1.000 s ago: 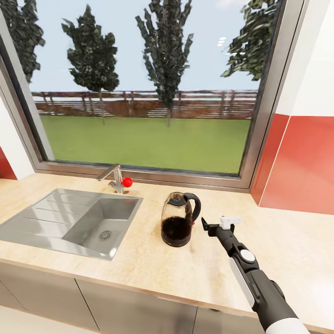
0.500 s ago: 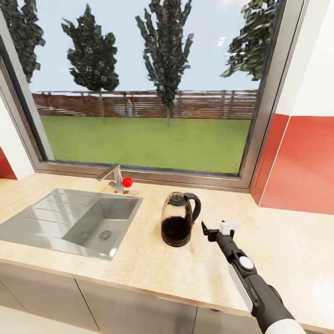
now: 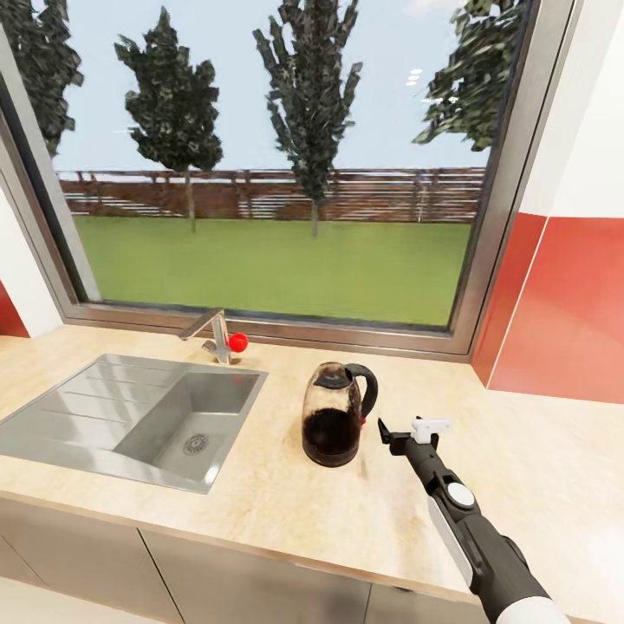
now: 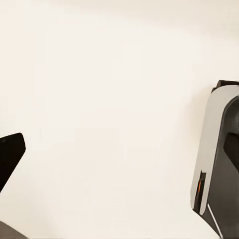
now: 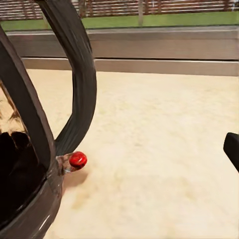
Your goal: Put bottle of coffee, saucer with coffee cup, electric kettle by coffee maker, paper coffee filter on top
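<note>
While the head camera has shifted slightly, the right gripper [image 3: 405,429], jaws spread and empty, has barely moved beside the electric kettle [image 3: 336,416] standing on the countertop [image 3: 537,468], readying a handle grasp.

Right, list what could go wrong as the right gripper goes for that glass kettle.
1. The right gripper is open beside the dark curved handle of the clear glass electric kettle, not around it. Closing too early would likely grab nothing.
2. Pushing in off-line could shove or tip the kettle, which looks to hold dark liquid, toward the steel sink.
3. The small red switch at the handle's base could get bumped.
</note>
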### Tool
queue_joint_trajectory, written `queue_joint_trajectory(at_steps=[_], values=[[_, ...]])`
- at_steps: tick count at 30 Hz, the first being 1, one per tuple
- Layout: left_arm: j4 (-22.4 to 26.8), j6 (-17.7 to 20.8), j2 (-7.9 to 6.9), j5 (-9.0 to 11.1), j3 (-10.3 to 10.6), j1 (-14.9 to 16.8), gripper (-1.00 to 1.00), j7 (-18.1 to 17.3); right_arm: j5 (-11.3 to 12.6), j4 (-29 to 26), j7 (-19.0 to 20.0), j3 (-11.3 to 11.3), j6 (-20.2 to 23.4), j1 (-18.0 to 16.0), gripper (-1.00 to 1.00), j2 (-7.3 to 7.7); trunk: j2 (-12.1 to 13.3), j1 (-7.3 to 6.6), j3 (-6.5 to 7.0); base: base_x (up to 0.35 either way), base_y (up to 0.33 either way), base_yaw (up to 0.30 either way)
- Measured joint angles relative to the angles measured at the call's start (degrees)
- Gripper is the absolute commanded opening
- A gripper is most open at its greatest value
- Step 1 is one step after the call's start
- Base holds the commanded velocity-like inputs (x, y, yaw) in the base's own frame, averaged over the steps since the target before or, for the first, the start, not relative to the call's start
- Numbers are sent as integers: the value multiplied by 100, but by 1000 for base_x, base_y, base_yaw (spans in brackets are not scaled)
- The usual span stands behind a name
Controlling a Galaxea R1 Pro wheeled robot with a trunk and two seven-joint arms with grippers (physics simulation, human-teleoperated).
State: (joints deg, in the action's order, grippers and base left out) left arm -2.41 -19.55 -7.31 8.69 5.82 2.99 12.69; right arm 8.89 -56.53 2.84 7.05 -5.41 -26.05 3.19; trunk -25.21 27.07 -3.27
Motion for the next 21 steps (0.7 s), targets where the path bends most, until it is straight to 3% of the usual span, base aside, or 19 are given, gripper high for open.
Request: queue_joint_trajectory(at_steps=[21], values=[[0, -1, -9, 0, 0, -46, 100, -3, 0, -27, -9, -22, 2, 0, 100, -4, 0, -1, 0, 65, 13, 0]])
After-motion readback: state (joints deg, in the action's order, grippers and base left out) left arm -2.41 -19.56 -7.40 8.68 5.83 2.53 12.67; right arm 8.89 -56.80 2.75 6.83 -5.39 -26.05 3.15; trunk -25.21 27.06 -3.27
